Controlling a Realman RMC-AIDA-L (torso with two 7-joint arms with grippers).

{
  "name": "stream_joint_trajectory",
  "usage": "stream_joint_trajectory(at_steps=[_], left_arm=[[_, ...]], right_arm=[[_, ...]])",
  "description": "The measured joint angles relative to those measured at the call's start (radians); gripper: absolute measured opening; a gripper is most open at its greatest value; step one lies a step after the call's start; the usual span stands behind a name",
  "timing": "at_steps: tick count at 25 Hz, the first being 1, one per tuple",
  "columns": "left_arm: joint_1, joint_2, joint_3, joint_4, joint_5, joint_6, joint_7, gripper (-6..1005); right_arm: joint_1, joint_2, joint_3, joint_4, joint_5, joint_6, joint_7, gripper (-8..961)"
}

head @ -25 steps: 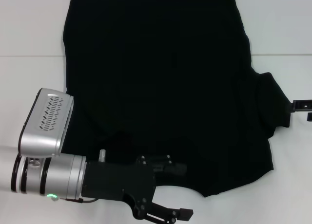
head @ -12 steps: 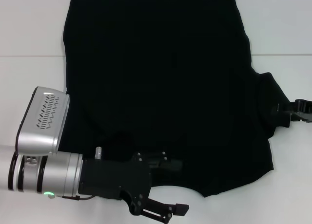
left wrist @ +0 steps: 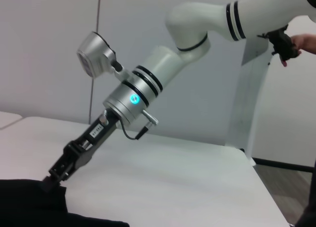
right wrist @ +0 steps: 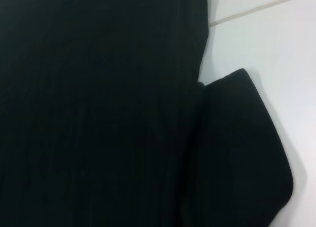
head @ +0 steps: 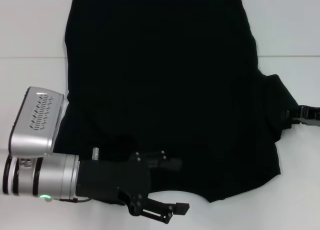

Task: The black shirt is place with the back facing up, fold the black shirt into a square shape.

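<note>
The black shirt (head: pixel 165 90) is spread flat on the white desk (head: pixel 30 35), plain side up with no lettering showing. Its hem lies toward the far edge of the head view, and its collar end lies near the robot. One short sleeve (head: pixel 277 107) sticks out on the robot's right. On the robot's left the fabric looks already turned inward, though this cannot be confirmed against the black cloth.

The left hand (head: pixel 167 187) is held well above the near edge of the shirt, by the collar area. Its fingers are seen spread apart with nothing between them. The right hand (head: pixel 300 115) is placed at the tip of the right sleeve. In the left wrist view it (left wrist: pixel 52 180) is seen pressed down onto the sleeve's edge; whether it is closed on the cloth cannot be told.

The step in hand is judged to be the folding-in of the right sleeve. For this to be done well, a firm pinch should be taken at the sleeve's outer edge, through all layers. The sleeve should be lifted only slightly and carried straight inward, so that a straight side edge is left. The body of the shirt should not be dragged; a steadying press from the left hand may help
</note>
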Motion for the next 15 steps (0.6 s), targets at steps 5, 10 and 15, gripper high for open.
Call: stream_joint_trajectory(at_steps=[5, 10, 15], left_arm=[[0.001, 0.0, -0.008, 0.0, -0.001, 0.002, 0.0, 949], [0.008, -0.001, -0.01, 0.0, -0.003, 0.002, -0.001, 948], [0.011, -0.003, -0.011, -0.005, -0.007, 0.003, -0.002, 948]], right_arm=[[-0.003, 0.0, -0.003, 0.0, 0.0, 0.008, -0.002, 261], [-0.014, 0.0, 0.007, -0.004, 0.004, 0.017, -0.018, 98], [-0.041, -0.005, 0.067, -0.017, 0.018, 0.023, -0.068, 6]])
